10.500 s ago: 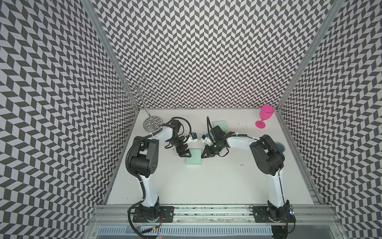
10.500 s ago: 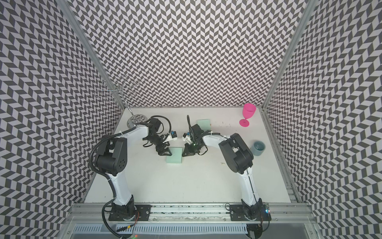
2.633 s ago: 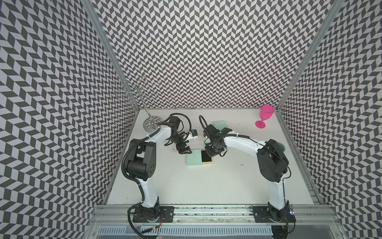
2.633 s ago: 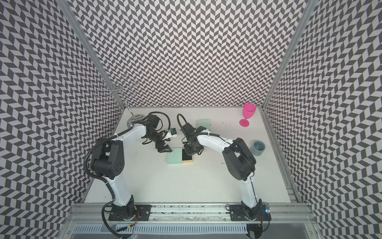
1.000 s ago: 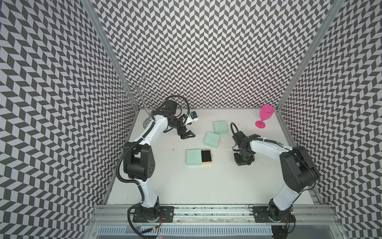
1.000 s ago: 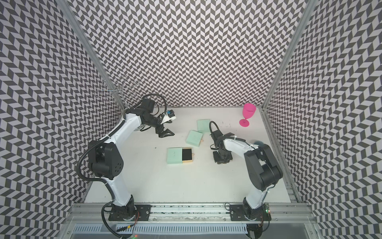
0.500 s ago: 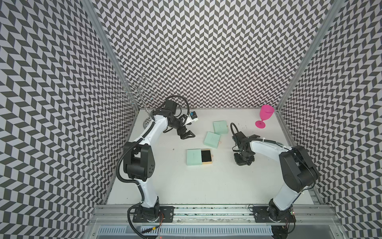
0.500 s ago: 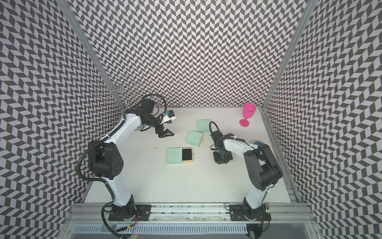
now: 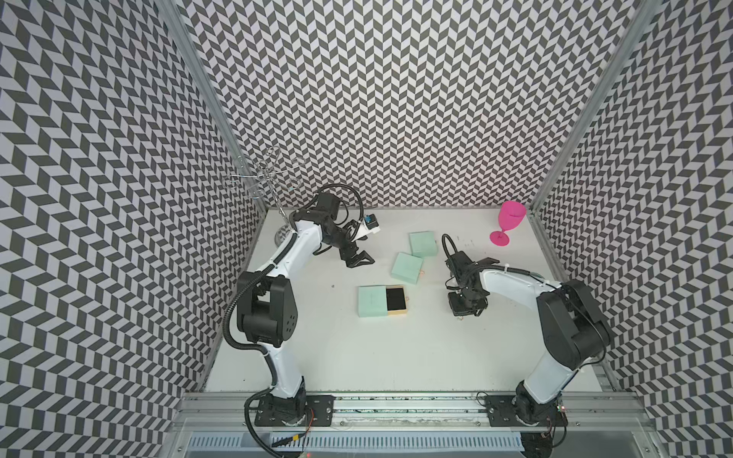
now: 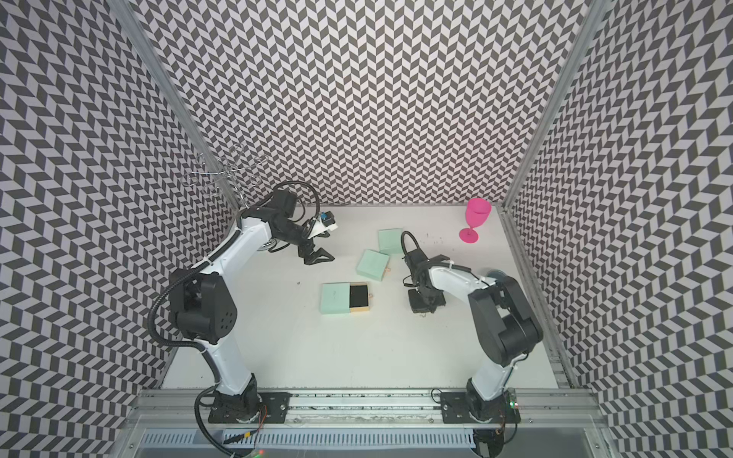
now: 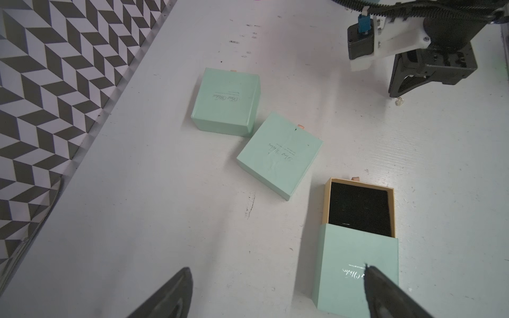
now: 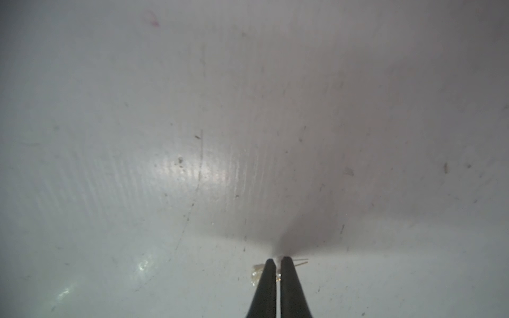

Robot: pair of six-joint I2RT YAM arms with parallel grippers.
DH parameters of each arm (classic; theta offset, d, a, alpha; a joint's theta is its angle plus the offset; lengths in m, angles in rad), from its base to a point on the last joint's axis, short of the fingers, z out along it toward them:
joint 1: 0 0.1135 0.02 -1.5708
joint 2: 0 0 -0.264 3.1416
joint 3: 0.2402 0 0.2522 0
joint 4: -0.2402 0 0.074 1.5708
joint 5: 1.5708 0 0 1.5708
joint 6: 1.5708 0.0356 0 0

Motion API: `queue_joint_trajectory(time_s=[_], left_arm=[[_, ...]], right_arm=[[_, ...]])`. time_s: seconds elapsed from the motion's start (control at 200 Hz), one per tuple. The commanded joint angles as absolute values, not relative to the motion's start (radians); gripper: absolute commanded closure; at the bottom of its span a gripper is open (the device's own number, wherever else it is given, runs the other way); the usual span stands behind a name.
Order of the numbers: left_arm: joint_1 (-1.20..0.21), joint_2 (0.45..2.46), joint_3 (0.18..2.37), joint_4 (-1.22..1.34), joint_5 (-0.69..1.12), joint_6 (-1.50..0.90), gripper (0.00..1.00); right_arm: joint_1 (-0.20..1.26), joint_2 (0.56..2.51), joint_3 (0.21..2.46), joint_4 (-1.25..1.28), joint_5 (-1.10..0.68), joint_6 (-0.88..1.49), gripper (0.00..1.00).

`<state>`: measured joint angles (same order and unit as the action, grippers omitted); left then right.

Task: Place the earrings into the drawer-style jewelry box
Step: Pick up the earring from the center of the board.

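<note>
One earring point(image 12: 257, 271) is the target, and my right claw point(image 12: 278, 263) is clenched tight, tips planted on the surface point(image 9: 396, 357). A pale bit pokes out on one side of the tips and thin gold pins on the other, so I judge I've got it pinched across the middle. The tips come in steep because a thing this tiny and flat offers no other way in. The left wrist view agrees: a small glint sits right under those tips.

My left claw point(image 9: 359, 259) is spread wide and grasps nothing. It hovers toward the back, well apart from the box point(image 9: 372, 301), which I reckon leaves my right arm a free lane.

That box lies mid-surface with its drawer point(image 9: 396, 298) slid out toward my right arm's side. The black lining is bare, and I can make out nothing in it. With the mouth on that side, the carry looks short. Two shut boxes point(image 9: 407, 267) sit just beside each other farther back, off that line.

Next call, as I see it: lift gently, cross over, let go low above the lining. The danger is a slip, since a piece this small could flick away unseen.
</note>
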<state>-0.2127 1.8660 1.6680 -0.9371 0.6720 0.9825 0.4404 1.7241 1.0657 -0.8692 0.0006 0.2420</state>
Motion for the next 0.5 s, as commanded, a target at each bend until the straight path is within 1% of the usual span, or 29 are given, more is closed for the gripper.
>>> queue_joint_trajectory(time_s=[0.0, 0.13, 0.215, 0.275, 0.496], left_arm=[[-0.206, 1.858, 1.658, -0.960, 0.693, 0.999, 0.02], [-0.207, 1.854, 1.657, -0.960, 0.695, 0.998, 0.02], [-0.207, 1.852, 1.651, -0.960, 0.694, 1.000, 0.03], [-0.207, 1.853, 1.648, -0.959, 0.696, 1.002, 0.03], [-0.206, 1.860, 1.651, -0.954, 0.707, 1.005, 0.02]], right_arm=[[0.448, 1.732, 1.109, -0.886, -0.008, 0.232, 0.92], [0.447, 1.732, 1.129, -0.901, -0.009, 0.230, 0.91], [0.451, 1.723, 1.116, -0.915, 0.005, 0.243, 0.80], [0.454, 1.706, 1.098, -0.920, 0.014, 0.256, 0.76], [0.455, 1.685, 1.060, -0.918, -0.018, 0.285, 0.76]])
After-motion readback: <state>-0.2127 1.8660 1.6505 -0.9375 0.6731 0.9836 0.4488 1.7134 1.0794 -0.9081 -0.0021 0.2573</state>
